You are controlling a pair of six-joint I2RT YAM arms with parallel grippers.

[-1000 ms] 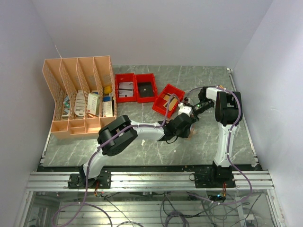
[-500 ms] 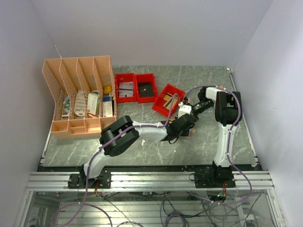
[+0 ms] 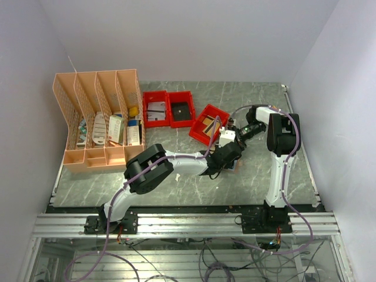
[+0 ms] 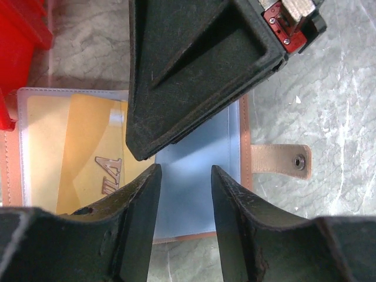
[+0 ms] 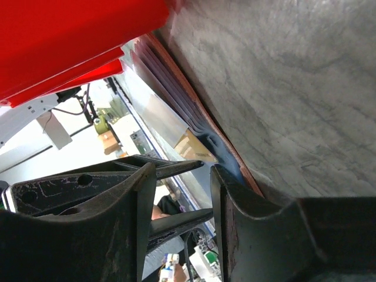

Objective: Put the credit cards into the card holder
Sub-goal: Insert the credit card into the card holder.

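Fingers of my left gripper (image 4: pixel 184 176): apart, nothing between them, poised over the light blue card (image 4: pixel 183 214), which shows through the gap. Fingers of my right gripper (image 5: pixel 181 173): likewise apart, nothing clamped; in the left wrist view one of them is the dark wedge crossing the upper part of the same panel, and I cannot tell whether it touches. Card holder (image 4: pixel 245 170): unfolded flat on the grey marbled table (image 4: pixel 329 88), both panels face up under clear sleeves, tan leather border visible, snap tab (image 4: pixel 281 160) lying out to one side on the table. Tan card (image 4: pixel 82 153): in the other panel, pale lettering partly showing, beside the blue one. Red bin (image 4: pixel 20 35): just beside that panel's far edge; in my right wrist view it fills the upper corner, with the holder's layered edge below it. From the overhead view, both my grippers meet over the holder, in front of the tilted red bin.
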